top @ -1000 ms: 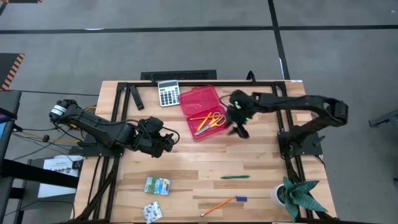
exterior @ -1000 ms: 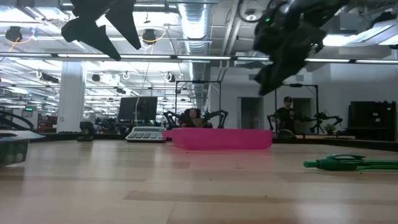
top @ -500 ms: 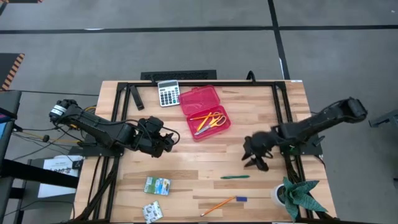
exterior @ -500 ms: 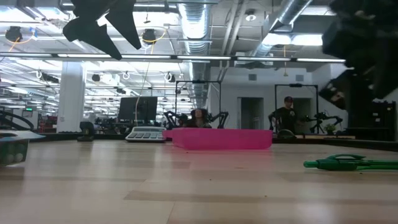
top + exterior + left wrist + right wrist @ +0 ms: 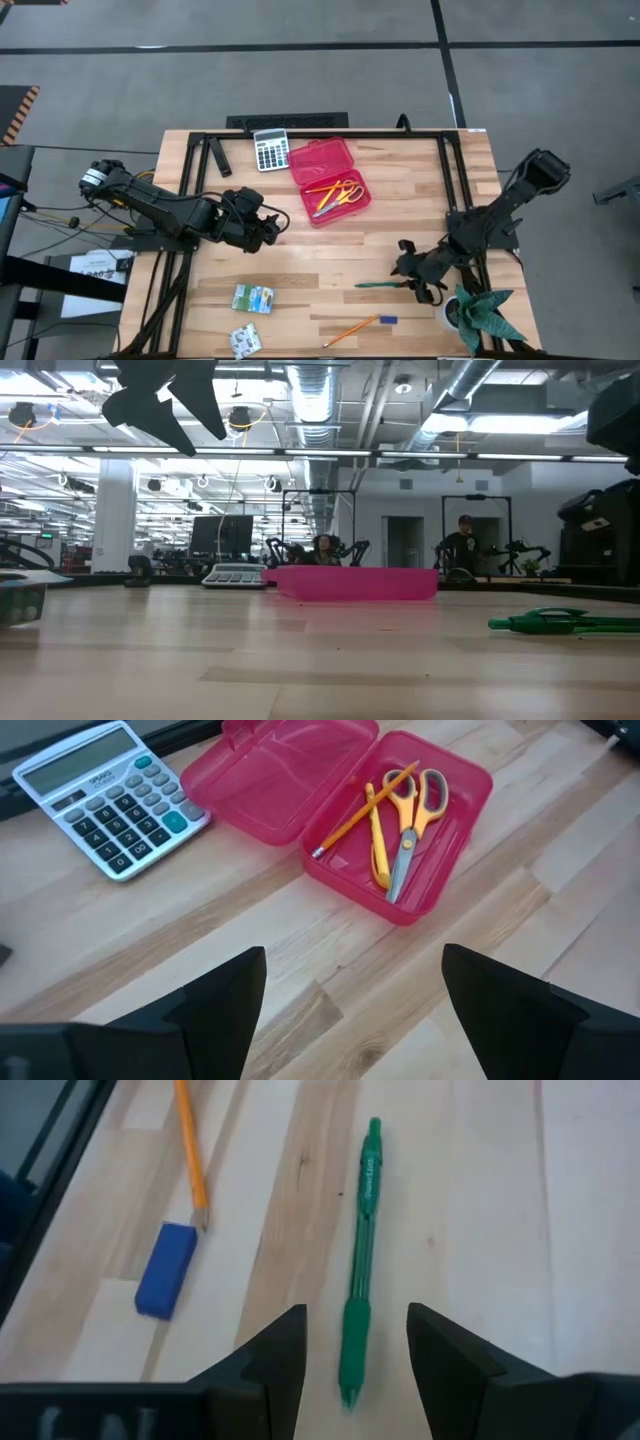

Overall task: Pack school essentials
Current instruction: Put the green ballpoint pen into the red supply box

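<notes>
Hovering low over the wooden table (image 5: pixel 300 265), the right gripper (image 5: pixel 422 280) is seen with its fingers (image 5: pixel 265 1355) spread, and the green pen (image 5: pixel 358 1275) is framed in the gap between them, not yet touched in the right wrist view. The pen is laid lengthwise straight ahead of this gripper, its thicker grip end nearest the fingertips. Just off to one side of the pen, a small blue eraser (image 5: pixel 166 1269) and the tip of an orange pencil (image 5: pixel 189 1150) are found, the pencil point almost touching the eraser. A potted plant (image 5: pixel 483 318) is placed close behind the right gripper at the table corner. The left gripper (image 5: pixel 262 228) is held above the table's middle-left with its fingers (image 5: pixel 215 1000) apart and nothing between them. Ahead of it, the red case (image 5: pixel 410 850) is lying open, and the yellow-handled scissors (image 5: pixel 412 825), an orange pencil and a yellow pen (image 5: pixel 378 840) are seen inside its tray. The grey calculator (image 5: pixel 105 795) is set beside the case lid, farther from the left gripper. Two green-and-white packets (image 5: pixel 252 297) are lying on the near side of that gripper, well apart from the case.
</notes>
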### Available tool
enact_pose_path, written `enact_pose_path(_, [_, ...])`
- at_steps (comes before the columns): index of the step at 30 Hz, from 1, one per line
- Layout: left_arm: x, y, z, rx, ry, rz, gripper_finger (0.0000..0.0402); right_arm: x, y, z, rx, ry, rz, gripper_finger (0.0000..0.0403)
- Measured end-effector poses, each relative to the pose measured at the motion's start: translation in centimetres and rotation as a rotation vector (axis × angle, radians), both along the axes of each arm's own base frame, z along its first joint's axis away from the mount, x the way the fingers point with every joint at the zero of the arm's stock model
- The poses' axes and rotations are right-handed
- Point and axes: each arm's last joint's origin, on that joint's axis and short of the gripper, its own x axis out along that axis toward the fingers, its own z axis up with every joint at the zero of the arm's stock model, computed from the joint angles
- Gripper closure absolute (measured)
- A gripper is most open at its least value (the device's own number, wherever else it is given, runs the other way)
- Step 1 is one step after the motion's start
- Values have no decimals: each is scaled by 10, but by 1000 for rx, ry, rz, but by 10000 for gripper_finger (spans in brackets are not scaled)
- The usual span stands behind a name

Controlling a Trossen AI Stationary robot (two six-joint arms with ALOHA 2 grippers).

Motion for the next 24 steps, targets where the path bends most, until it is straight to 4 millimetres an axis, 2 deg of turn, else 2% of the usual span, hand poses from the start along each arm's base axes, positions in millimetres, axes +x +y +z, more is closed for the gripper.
enact_pose_path(8, [0, 0, 0, 0, 1, 0, 105, 8, 16, -25, 16, 10, -30, 225])
enact_pose_path(14, [0, -1, -1, -20, 15, -20, 105, 5, 23, -46, -55, 29, -163, 233])
enact_pose_path(18, [0, -1, -1, -37, 25, -34, 105, -3, 23, -50, -109, 35, -244, 289])
enact_pose_path(22, [0, -1, -1, -37, 25, -34, 105, -5, 24, -50, -147, 17, -223, 369])
enact_pose_path(24, [0, -1, -1, -34, 24, -32, 105, -4, 24, -49, -140, 13, -221, 388])
